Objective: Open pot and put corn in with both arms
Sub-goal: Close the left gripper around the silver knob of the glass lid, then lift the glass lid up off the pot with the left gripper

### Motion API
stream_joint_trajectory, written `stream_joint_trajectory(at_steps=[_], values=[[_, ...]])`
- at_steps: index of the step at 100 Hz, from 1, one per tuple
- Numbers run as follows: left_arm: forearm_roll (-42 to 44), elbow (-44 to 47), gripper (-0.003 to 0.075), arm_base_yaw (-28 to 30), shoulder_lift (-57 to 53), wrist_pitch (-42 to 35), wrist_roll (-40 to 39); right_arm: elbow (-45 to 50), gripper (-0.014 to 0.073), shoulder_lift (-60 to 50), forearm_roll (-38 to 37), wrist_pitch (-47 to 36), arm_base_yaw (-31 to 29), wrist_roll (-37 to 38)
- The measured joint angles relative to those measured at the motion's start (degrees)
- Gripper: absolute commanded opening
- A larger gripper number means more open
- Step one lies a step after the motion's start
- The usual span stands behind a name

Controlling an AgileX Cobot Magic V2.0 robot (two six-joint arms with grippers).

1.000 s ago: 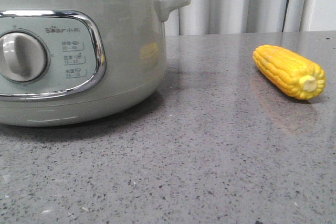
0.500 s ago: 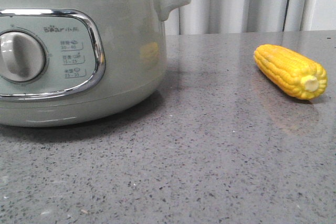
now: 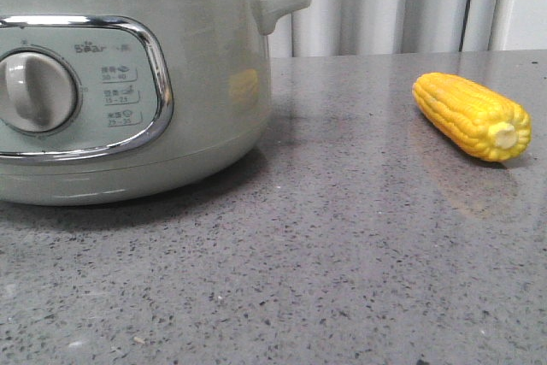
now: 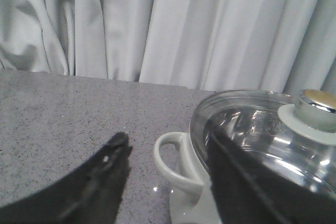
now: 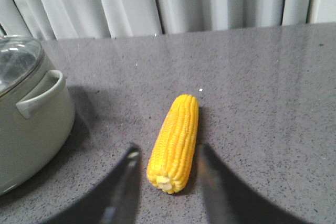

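The pale sage-green pot [image 3: 205,83] stands at the left of the grey table, its glass lid [image 4: 262,129] on, with a pale green knob [image 4: 316,103] with a gold-brown top. The yellow corn [image 3: 470,115] lies at the right, stub end toward the camera. My left gripper [image 4: 165,142] is open, high beside the pot, its jaws either side of the pot's side handle [image 4: 173,163]; one finger crosses in front of the lid. My right gripper [image 5: 165,153] is open, its jaws either side of the corn's [image 5: 174,142] stub end without touching it. Neither gripper shows in the front view.
A grey speckled table [image 3: 342,254] holds both things. A pale curtain [image 3: 385,2] hangs behind the table's far edge. The pot's other side handle [image 5: 39,95] shows in the right wrist view, left of the corn.
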Motion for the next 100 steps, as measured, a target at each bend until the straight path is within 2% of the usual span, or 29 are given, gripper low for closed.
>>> stream_joint_trajectory(at_steps=[11, 21, 42, 61, 100], values=[[0.1, -2.5, 0.0482, -0.2, 4.2, -1.2, 1.9, -4.2, 0.0566, 3.9, 0.0, 1.5, 0.0, -0.1], [0.2, -5.2, 0.0482, -3.0, 7.3, -1.8, 4.4, -6.3, 0.0566, 5.8, -0.1, 1.6, 0.0, -0.1], [0.2, -10.5, 0.0482, -14.1, 15.7, -3.5, 5.8, -7.2, 0.0566, 7.7, -0.1, 1.1, 0.0, -0.1], [0.6, -13.0, 0.0482, -22.1, 25.2, -10.3, 5.8, -7.2, 0.0566, 8.5, -0.1, 1.1, 0.0, -0.1], [0.7, -16.7, 0.0486, -22.9, 39.0, -16.9, 5.8, -7.2, 0.0566, 8.9, -0.2, 1.2, 0.0, -0.1]])
